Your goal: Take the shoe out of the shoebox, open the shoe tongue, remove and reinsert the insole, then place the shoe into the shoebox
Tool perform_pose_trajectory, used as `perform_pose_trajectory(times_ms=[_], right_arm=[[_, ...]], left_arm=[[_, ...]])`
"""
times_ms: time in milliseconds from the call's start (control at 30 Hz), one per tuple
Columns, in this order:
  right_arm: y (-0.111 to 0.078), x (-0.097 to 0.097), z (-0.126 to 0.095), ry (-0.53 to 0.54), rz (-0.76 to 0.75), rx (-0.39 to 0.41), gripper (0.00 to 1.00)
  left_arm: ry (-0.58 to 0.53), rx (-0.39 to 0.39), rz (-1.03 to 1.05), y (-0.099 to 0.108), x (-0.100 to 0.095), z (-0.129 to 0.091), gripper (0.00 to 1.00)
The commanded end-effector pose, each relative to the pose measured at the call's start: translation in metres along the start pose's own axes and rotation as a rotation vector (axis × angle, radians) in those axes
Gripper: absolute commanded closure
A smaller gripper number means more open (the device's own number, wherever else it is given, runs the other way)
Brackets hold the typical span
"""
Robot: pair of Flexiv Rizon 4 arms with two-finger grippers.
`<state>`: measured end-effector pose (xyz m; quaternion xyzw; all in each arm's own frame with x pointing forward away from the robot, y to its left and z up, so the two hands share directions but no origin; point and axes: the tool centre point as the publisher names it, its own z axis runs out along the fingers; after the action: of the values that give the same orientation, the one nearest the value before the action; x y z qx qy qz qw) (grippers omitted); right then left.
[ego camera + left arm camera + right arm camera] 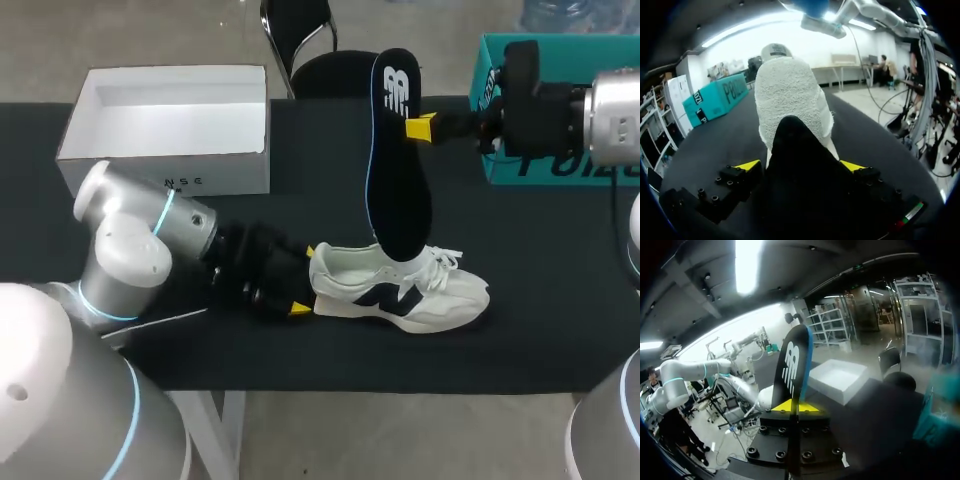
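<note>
A white sneaker (400,290) with a dark side logo lies on its sole on the black table (150,330), toe to the right. My left gripper (300,300) sits at its heel, open, with the heel (790,95) between the yellow fingertips (747,165). A dark insole (400,190) stands nearly upright, its lower end in the air above the shoe. My right gripper (420,127) is shut on the insole's edge near its upper end. In the right wrist view the insole (792,365) rises ahead of the right gripper (790,406).
An open white shoebox (170,120) stands at the back left of the table and also shows as the white shoebox (837,380) beyond the insole. A teal box (500,110) sits at the back right, behind my right arm.
</note>
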<state>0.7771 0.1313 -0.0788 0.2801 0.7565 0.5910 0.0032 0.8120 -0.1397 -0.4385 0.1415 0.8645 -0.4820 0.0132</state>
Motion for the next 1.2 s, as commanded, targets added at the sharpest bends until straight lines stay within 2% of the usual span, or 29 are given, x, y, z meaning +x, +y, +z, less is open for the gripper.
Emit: perform_pose_trajectory(times_ms=[33,167,300,567,633,767,900,1200], right_arm=[[-0.001,0.001,0.002,-0.005,0.0,0.0,1.0],[-0.001,0.001,0.002,-0.005,0.0,0.0,1.0],[-0.001,0.001,0.002,-0.005,0.0,0.0,1.0],[-0.001,0.001,0.002,-0.005,0.0,0.0,1.0],[-0.001,0.001,0.002,-0.005,0.0,0.0,1.0],[-0.001,0.001,0.002,-0.005,0.0,0.0,1.0],[-0.001,0.001,0.002,-0.005,0.0,0.0,1.0],[-0.001,0.001,0.002,-0.005,0.0,0.0,1.0]], left_arm=[[0.147,-0.228,0.08,-0.007,-0.013,-0.031,0.0],[0.227,-0.401,0.124,-0.014,-0.023,-0.052,0.0],[0.285,-0.511,0.119,-0.029,-0.028,-0.065,0.0],[0.299,-0.6,0.174,-0.065,-0.016,-0.064,0.0],[0.3,-0.601,0.189,-0.072,-0.012,-0.06,0.0],[0.278,-0.654,0.228,-0.081,-0.005,-0.06,0.0],[0.235,-0.693,0.221,-0.08,-0.002,-0.065,0.0],[0.184,-0.68,0.138,-0.069,-0.002,-0.083,0.0]])
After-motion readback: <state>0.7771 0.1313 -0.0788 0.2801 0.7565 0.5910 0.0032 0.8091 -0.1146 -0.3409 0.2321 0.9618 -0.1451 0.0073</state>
